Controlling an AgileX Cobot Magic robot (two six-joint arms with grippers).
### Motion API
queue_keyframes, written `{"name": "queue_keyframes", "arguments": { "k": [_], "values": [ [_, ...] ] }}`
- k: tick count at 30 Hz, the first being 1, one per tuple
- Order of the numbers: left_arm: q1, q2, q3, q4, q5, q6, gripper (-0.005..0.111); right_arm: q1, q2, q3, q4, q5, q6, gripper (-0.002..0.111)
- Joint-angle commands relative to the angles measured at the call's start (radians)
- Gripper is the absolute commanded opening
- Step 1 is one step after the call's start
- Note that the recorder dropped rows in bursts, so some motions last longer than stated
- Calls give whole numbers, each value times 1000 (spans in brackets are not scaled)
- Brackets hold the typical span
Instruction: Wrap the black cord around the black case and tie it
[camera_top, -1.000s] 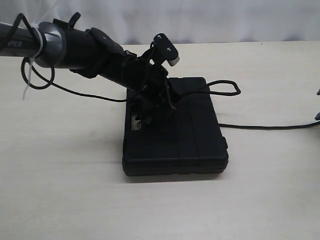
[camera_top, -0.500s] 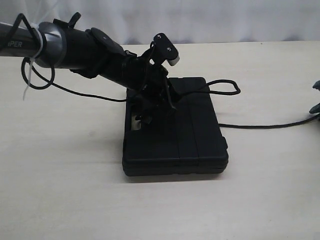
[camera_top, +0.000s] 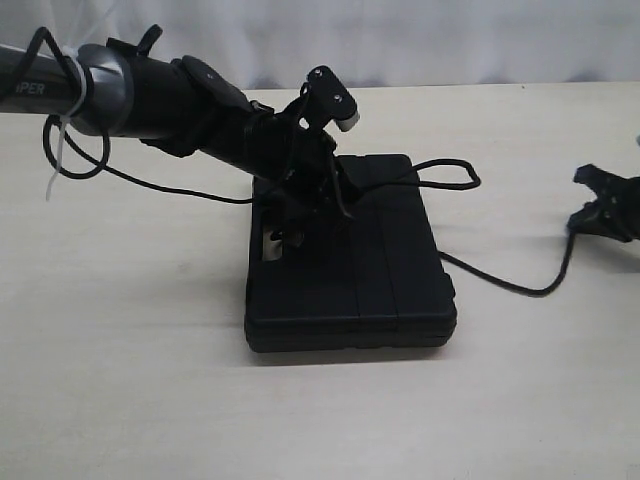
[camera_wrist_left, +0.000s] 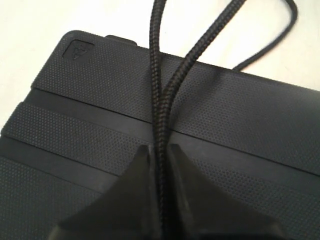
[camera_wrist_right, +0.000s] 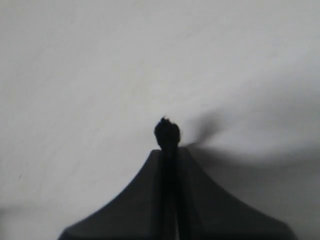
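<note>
The black case (camera_top: 360, 265) lies flat in the middle of the table, grooves running lengthwise. My left gripper (camera_top: 300, 215) is down on its top near the handle end, shut on the black cord (camera_wrist_left: 160, 125), which leaves the jaws as two strands across the lid. A loop of cord (camera_top: 450, 175) lies off the case's far right corner. From under the case's right side the cord (camera_top: 520, 288) sags in a curve to my right gripper (camera_top: 598, 210), which holds it shut; the knotted end (camera_wrist_right: 167, 132) pokes out past the fingertips.
A thin black wire (camera_top: 160, 182) loops from the left arm back to its gripper. A pale wall or curtain (camera_top: 450, 40) bounds the table at the back.
My right gripper has come into view from the right edge, moving left with the cord end. The cord, earlier stretched straight, now hangs slack in a curve. The left arm is still.
</note>
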Motion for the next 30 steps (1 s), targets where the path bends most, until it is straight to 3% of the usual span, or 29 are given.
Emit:
{"name": "queue_keyframes", "arguments": {
  "k": [1, 6, 14, 22, 30],
  "values": [
    [3, -12, 1, -10, -32, -1, 2, 107, -52, 4, -35, 26, -139, 4],
    [3, -12, 1, -14, -42, -1, 2, 226, -119, 6, -89, 97, -397, 4],
    [3, -12, 1, -14, -40, -1, 2, 363, -180, 10, -242, 100, -467, 4],
    [3, -12, 1, -23, 29, 5, 2, 426, -252, 56, -242, -59, -518, 4],
    [3, -12, 1, 18, 53, 27, 2, 426, -276, 56, -207, -34, -514, 4]
  ]
}}
